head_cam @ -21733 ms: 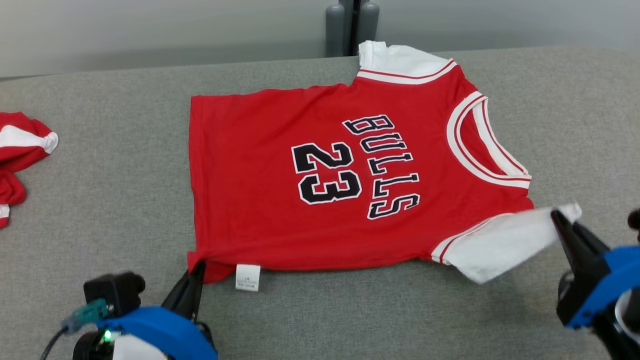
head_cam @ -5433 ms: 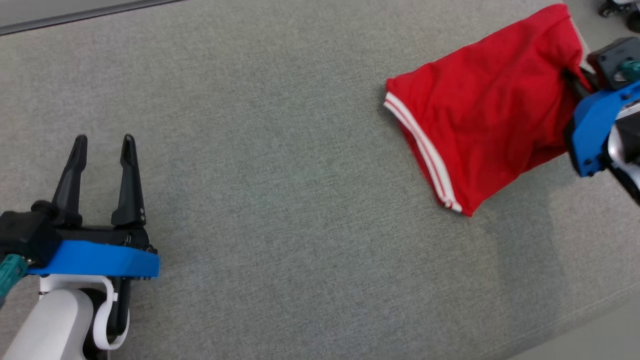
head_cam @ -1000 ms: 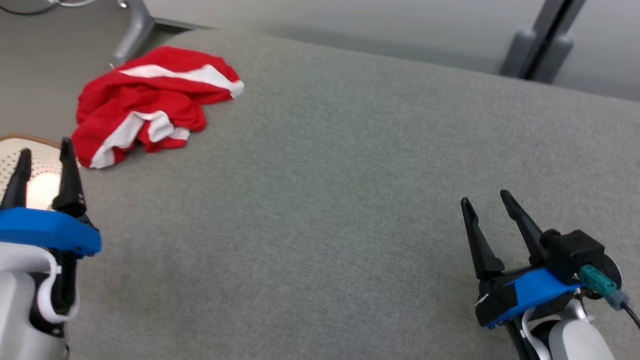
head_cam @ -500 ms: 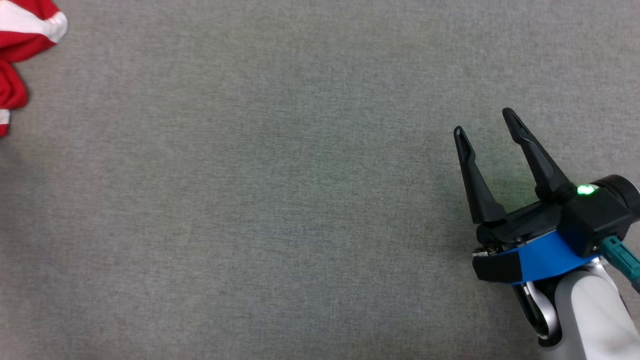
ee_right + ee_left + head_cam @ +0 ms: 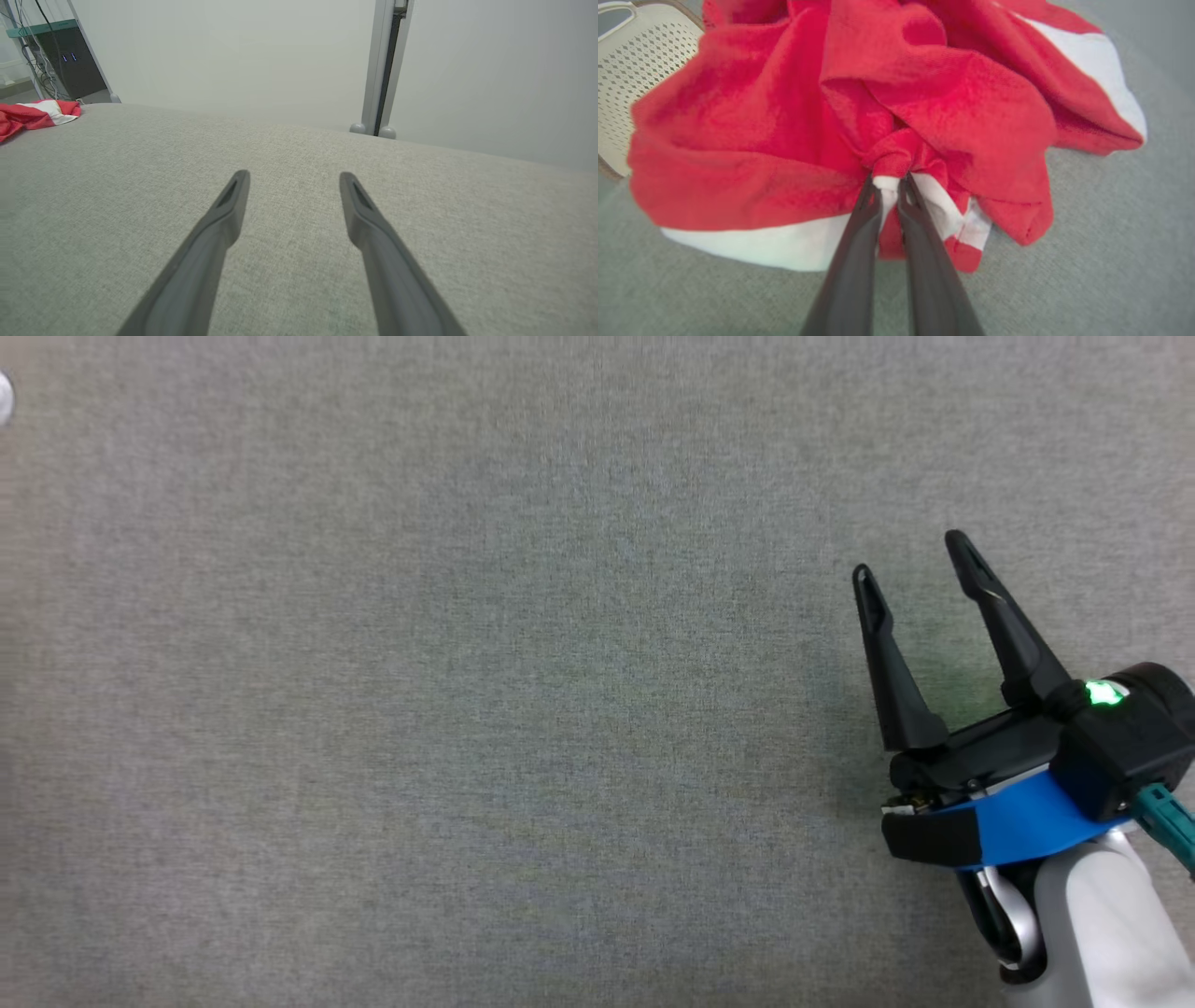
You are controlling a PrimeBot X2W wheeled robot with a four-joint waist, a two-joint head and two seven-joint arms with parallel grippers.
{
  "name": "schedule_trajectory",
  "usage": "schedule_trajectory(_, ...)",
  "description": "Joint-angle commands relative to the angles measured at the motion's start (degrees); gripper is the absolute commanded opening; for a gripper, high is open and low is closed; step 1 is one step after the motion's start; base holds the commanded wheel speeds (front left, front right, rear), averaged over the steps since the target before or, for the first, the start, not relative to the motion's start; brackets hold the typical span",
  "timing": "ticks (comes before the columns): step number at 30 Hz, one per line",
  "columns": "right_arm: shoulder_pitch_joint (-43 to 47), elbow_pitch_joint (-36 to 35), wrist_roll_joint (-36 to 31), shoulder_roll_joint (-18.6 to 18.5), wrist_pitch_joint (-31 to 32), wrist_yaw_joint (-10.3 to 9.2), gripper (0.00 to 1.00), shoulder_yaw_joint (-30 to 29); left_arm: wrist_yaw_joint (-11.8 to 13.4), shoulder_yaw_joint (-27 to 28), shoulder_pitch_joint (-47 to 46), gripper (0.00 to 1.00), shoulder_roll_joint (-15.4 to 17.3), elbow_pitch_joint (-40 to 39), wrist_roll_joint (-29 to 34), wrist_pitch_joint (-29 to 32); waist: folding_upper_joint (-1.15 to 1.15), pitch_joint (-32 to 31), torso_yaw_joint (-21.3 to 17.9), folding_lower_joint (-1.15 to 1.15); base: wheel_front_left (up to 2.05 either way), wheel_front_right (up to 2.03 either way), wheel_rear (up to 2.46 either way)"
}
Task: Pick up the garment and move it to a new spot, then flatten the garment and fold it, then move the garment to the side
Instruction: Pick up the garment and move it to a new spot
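Grey cloth-covered table [image 5: 420,709] took up most of the head view. The red-and-white garment [image 5: 962,93] lay crumpled in a heap near the table's left edge, beside a pale perforated seat [image 5: 630,60] (could be a chair, not sure). The right gripper [image 5: 907,553] hung low over bare table, well apart from the garment, jaws spread wide, holding nothing. The left gripper [image 5: 891,183] was pinched almost closed on a small bunch of the garment, with red cloth and a white strip caught between the tips.

Step in hand, my read: the pick-up, ahead of moving the garment to a new spot. To do it well:
- Lift straight up until the heap hangs free before carrying it sideways.
- Go slow, since the pinch was on a small bunch and could slip.
- Steer clear of the seat.
- Set down on the open middle, where both grippers can reach for flattening.

Hard to make out:
- how many layers the tips had
- whether any of the heap was off the table
- which part of the garment the white strip was

The heap's top was cut off in the left wrist view, and its near folds were blurred.
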Motion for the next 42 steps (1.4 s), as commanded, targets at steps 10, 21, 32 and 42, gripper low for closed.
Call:
schedule_trajectory(10,1.32,6.68,3.07,1.98,-3.62,0.03,1.0,2.07,-5.6,-0.58,-3.12,0.0,7.26,-6.28,3.46,-4.16,0.0,-13.77,-2.57,0.0,0.0,0.0,0.0)
schedule_trajectory(21,5.2,11.45,5.78,3.17,-5.49,0.03,1.0,2.47,-6.58,-8.66,-13.96,0.0,5.84,-25.49,7.57,1.39,0.0,-27.0,-5.39,0.0,0.0,0.0,0.0)
schedule_trajectory(32,6.72,11.49,7.32,3.33,-5.19,0.03,1.0,3.14,-5.42,-18.9,-12.37,0.0,-4.03,-41.2,6.27,6.15,0.0,-29.36,-11.89,0.0,0.0,0.0,0.0)
schedule_trajectory(42,6.23,10.68,8.69,3.35,-5.73,0.03,1.0,2.62,-4.22,-26.79,-2.68,0.0,-11.85,-39.33,6.18,3.64,0.0,-26.09,-15.88,0.0,0.0,0.0,0.0)
